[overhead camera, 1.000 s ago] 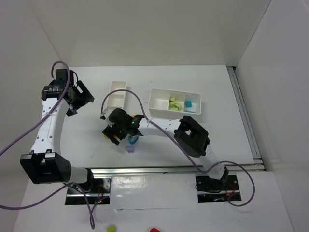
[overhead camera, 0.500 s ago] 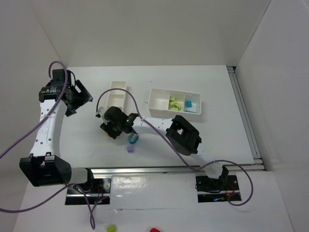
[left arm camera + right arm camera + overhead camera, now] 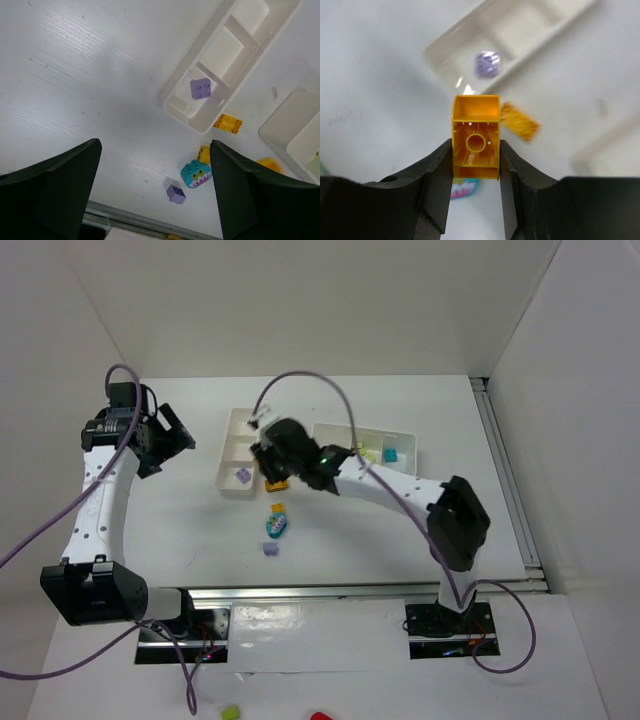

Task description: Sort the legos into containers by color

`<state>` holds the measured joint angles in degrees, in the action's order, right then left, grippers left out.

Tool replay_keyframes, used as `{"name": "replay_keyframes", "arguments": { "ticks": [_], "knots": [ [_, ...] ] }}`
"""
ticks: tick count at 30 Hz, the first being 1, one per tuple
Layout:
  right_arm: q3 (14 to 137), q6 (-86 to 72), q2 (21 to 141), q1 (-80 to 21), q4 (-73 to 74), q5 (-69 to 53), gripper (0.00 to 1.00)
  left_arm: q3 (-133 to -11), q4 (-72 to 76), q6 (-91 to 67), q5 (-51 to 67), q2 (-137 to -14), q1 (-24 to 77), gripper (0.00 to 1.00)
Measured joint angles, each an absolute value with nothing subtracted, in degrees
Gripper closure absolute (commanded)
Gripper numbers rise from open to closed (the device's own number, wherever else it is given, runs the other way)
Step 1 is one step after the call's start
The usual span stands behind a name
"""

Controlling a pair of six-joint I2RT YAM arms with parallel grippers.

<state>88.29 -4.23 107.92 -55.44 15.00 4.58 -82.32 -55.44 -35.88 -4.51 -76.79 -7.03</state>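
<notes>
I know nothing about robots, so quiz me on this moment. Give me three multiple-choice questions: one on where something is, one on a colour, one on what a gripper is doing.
1. Where in the narrower tray does the purple brick lie?
A. the end farthest from the arms' bases
B. the end nearest the arms' bases
C. balanced on the rim

2. What colour is the piece held by the right gripper?
A. teal
B. light green
C. orange-yellow

3. How is the left gripper?
A. open, holding nothing
B. shut on a piece
C. shut on nothing

Answers:
1 B: the top view shows it in the near end compartment.
2 C: the right wrist view shows an orange-yellow brick clamped between the fingers.
3 A: its fingers stand wide apart with nothing between them.
</notes>
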Motion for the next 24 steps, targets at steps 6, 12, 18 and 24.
{"name": "replay_keyframes", "arguments": {
  "ticks": [6, 12, 18, 24],
  "knots": [
    [87.66, -10.20, 101.36, -41.41, 14.20, 12.03, 0.61, -82.56, -54.92, -32.21, -0.34, -79.90, -1.34, 0.05],
    [87.96, -13.13, 105.93, -33.82, 17.32, 12.86, 0.61, -85.54, -54.94, -27.05, 3.62, -89.69, 9.45, 0.05],
    [88.40, -13.69, 111.04, -33.12, 20.14, 12.19, 0.20, -85.97, -55.53, -25.17, 5.28, -92.73, 15.77, 0.05],
    [89.08, -13.65, 111.35, -33.12, 20.86, 12.49, 0.18, -86.26, -55.57, -24.14, 4.16, -93.78, 18.55, 0.07]
  ]
}}
